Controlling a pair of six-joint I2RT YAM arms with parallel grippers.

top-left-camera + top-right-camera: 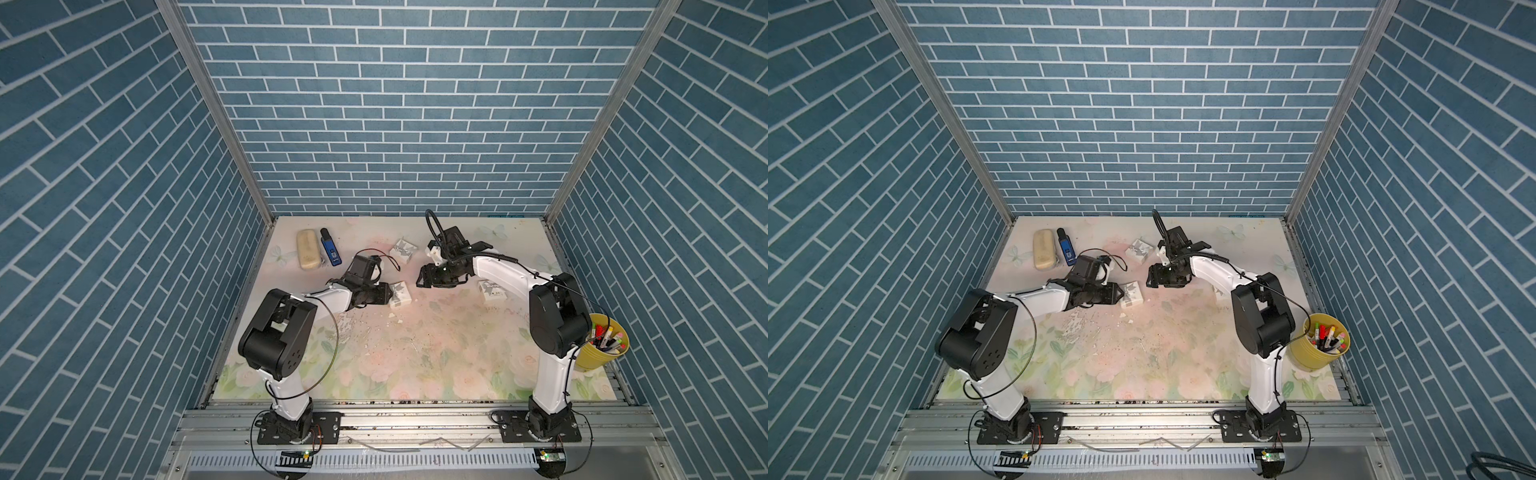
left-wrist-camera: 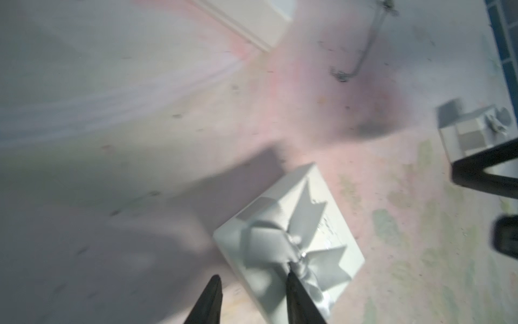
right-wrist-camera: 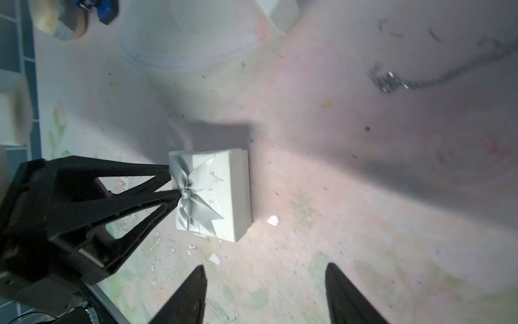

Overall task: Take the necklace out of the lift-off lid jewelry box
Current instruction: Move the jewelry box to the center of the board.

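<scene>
Right wrist view: the left fingers (image 3: pixel 174 180) stand a little apart at the left edge of a white jewelry box (image 3: pixel 232 182) with its lid on. One loop of its silver bow (image 3: pixel 196 196) sits between the tips, and I cannot tell whether they pinch the ribbon. The right fingers (image 3: pixel 266 276) hang wide open over the bench (image 3: pixel 364 224), holding nothing. The necklace (image 3: pixel 389 81) lies loose on the bench, outside any box. It is far and right of the bowed box and well apart from both pairs of fingers, and its chain trails off to the picture's edge.

The left wrist view is blurred. It adds that one left fingertip meets the bow's knot while the other stands just off the box's side. It also places the necklace between a second box (image 2: pixel 280 16) further back and a third box (image 2: pixel 471 134) to the right.

Both top views give the whole layout, but the necklace cannot be made out there. They show the right fingers to the right of the jewelry box and the third box partly under the right arm. A tan case (image 1: pixel 308 249) and a blue device (image 1: pixel 330 247) lie at the far left, and a yellow pot of markers (image 1: pixel 602 345) stands at the near right.
</scene>
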